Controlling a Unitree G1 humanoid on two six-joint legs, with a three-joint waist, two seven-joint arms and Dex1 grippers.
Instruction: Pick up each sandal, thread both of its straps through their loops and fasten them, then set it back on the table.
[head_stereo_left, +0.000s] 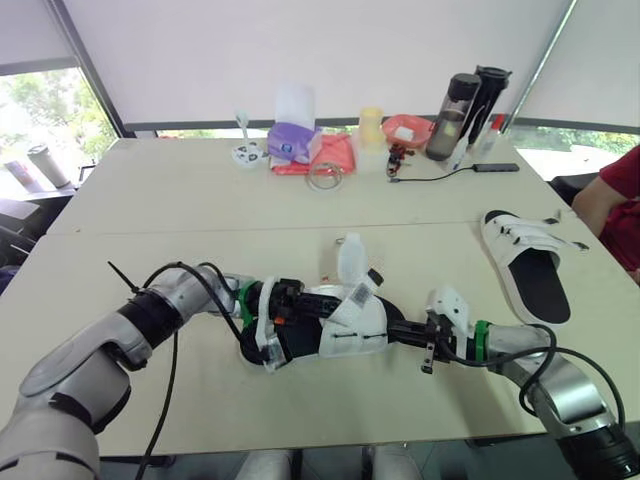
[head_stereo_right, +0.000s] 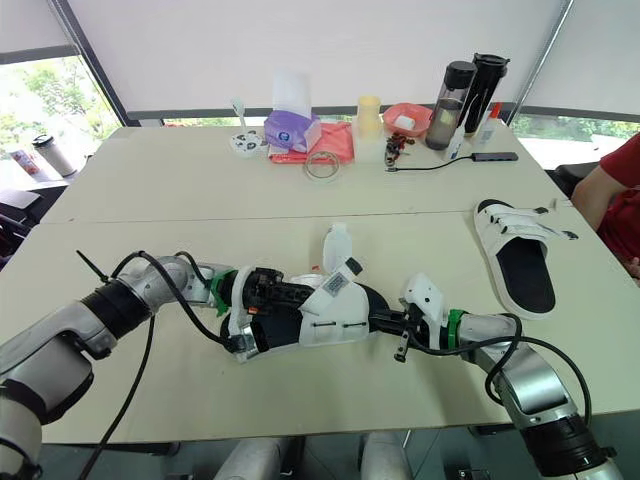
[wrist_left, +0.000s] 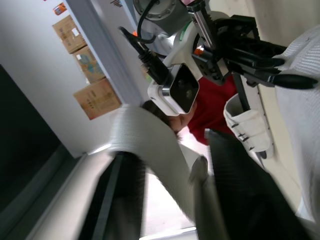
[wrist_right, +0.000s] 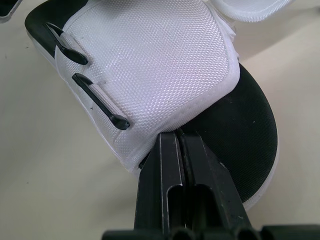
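Two pale counters (head_stereo_left: 180, 190) meet at a seam. White blinds (head_stereo_left: 330, 50) cover the far wall. Daylight and greenery show through the left window (head_stereo_left: 45, 120). Cardboard boxes (wrist_left: 97, 98), possibly shelved, line another wall.

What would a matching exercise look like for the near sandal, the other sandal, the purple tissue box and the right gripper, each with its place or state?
1 near sandal
2 other sandal
3 purple tissue box
4 right gripper

A far side of the table
B shut on the near sandal's edge
C lying alone on the right
D middle of the near edge

Pairs: 1-D, 2-C, 3-A, 4-B.
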